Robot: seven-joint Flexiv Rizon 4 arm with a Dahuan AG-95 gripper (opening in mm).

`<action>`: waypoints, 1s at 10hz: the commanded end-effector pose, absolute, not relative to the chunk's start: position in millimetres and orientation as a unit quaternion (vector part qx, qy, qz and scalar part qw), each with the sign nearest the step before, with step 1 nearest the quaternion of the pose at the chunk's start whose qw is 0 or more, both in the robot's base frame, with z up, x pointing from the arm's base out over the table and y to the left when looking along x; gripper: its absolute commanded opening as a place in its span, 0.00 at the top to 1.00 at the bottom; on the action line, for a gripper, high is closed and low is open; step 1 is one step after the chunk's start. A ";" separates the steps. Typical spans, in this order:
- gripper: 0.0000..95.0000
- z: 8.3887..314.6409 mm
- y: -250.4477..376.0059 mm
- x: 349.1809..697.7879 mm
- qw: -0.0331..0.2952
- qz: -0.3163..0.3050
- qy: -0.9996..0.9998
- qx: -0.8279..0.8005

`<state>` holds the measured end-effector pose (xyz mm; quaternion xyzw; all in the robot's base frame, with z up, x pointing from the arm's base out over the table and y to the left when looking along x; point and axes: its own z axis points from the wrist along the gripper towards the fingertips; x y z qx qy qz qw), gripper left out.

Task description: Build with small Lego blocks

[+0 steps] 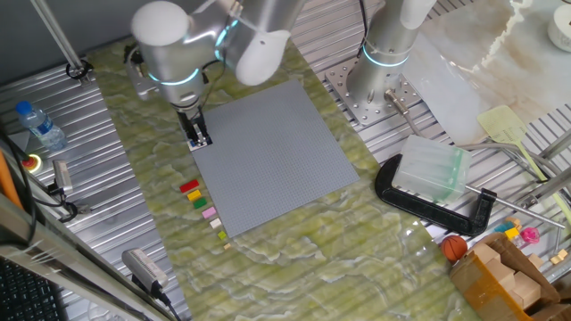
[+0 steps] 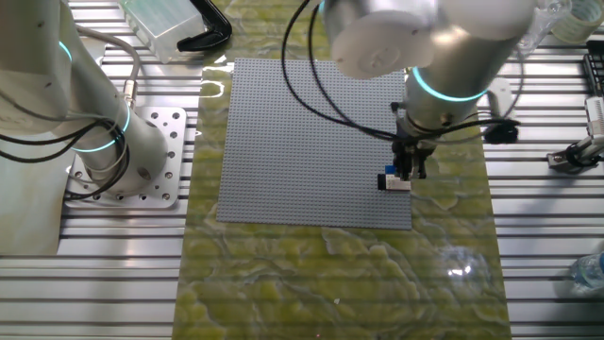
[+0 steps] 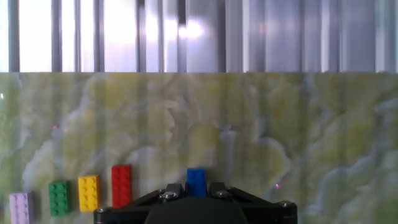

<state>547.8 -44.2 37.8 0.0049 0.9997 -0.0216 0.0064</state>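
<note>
My gripper (image 3: 196, 194) is shut on the blue brick (image 3: 196, 180), which stands up between the two fingers. In one fixed view the gripper (image 1: 198, 135) is low at the grey baseplate's (image 1: 268, 152) left edge. In the other fixed view the gripper (image 2: 408, 170) holds the blue brick (image 2: 388, 176) just above a cream-white and black stack (image 2: 397, 185) on the baseplate (image 2: 311, 142). Red (image 3: 121, 185), yellow (image 3: 89, 193), green (image 3: 60, 198) and pink (image 3: 20, 208) bricks lie in a row on the mat. That row (image 1: 201, 203) lies beside the plate's edge.
A black clamp (image 1: 428, 201) with a clear plastic box (image 1: 433, 169) sits right of the plate. A second arm's base (image 1: 375, 80) stands behind it. A water bottle (image 1: 40, 125) lies at the far left, and small items (image 1: 500, 241) at the right.
</note>
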 end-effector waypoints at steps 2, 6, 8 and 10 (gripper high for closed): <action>1.00 31.5 -47.1 551.5 0.012 -0.021 1.000 0.006; 1.00 26.5 -48.8 555.4 0.017 -0.019 1.000 0.009; 1.00 24.0 -49.7 556.4 0.016 -0.019 1.000 0.008; 1.00 21.8 -50.4 557.3 0.015 -0.018 1.000 0.007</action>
